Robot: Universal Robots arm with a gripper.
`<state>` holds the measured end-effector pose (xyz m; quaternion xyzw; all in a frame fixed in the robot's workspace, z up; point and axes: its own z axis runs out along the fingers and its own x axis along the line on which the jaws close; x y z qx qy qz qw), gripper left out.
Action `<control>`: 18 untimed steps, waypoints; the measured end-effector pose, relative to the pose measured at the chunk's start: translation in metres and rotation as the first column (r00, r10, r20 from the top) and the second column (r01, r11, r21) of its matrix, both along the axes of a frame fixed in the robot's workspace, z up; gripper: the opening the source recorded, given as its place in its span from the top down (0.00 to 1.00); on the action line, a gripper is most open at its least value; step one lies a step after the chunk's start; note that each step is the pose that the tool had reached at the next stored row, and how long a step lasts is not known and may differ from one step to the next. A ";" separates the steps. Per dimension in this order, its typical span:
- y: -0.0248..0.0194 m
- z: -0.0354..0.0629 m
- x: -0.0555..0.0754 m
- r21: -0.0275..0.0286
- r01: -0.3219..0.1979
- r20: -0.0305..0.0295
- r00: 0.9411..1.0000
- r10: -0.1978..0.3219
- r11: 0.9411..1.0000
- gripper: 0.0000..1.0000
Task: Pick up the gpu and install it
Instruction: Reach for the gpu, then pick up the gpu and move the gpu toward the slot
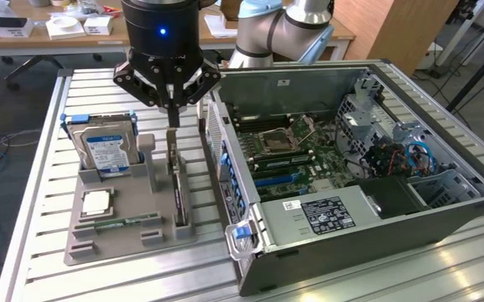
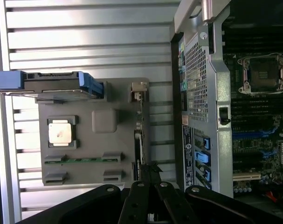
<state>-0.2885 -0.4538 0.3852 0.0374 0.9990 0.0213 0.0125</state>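
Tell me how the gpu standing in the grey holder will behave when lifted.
Likely stiff and fairly light: the gpu is a thin flat board. Standing on edge in the holder, if pinched near one end by the gripper, it may tilt or swing.

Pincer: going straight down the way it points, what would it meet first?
Most likely the gpu, standing on edge in the tray right under the shut pincer; depth is unclear, so they may already touch.

upright hard drive (image 1: 103,148), processor chip (image 1: 96,201), memory stick (image 1: 120,222), grey tray (image 1: 133,192)
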 end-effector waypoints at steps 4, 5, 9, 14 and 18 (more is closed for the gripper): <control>-0.0001 0.0000 0.000 0.000 0.000 0.000 1.000 0.000 1.000 0.90; -0.0001 0.0000 0.000 0.000 0.000 0.000 1.000 0.000 1.000 0.90; 0.0000 0.0000 0.000 0.000 0.000 0.000 1.000 0.000 1.000 0.90; -0.0001 0.0000 0.000 0.000 0.000 0.000 1.000 0.000 1.000 0.90; 0.0000 0.0000 0.000 0.000 0.000 0.000 1.000 0.000 1.000 0.77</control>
